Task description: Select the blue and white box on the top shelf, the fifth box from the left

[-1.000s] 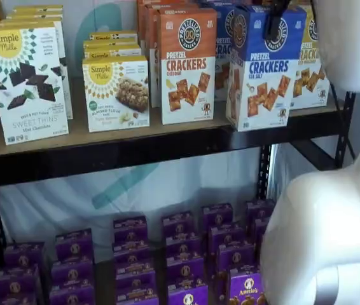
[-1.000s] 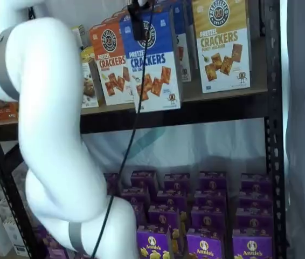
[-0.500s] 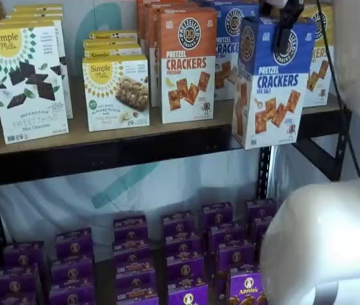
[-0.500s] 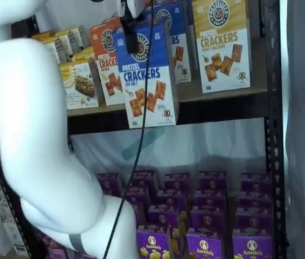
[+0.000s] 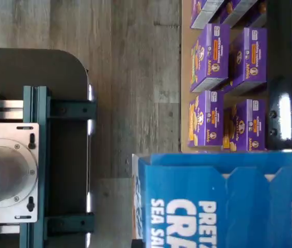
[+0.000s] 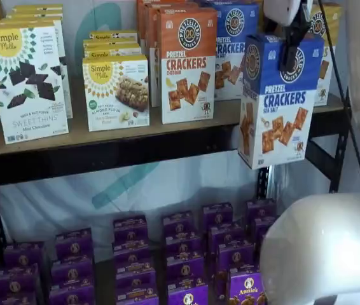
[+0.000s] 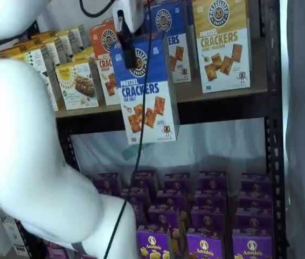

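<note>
The white-bodied, black-fingered claw (image 6: pixel 292 46) is clamped on the top of the tall blue and white cardboard cracker box (image 6: pixel 278 98), which hangs clear of the shelving, in front of the tan particle-board top shelf (image 6: pixel 103 136).

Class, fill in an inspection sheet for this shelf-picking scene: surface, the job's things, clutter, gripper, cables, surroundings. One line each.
Surface: top shelf, tan board, black front rail.
Job's things: blue and white box hangs clear of the shelf, in front of the rail.
Clutter: orange cracker box, Simple Mills boxes, purple boxes below.
Gripper: gripper shut on the box's top.
Cables: black cable hangs across the box front.
Surroundings: wood-look floor, pale sheet behind shelves.
</note>
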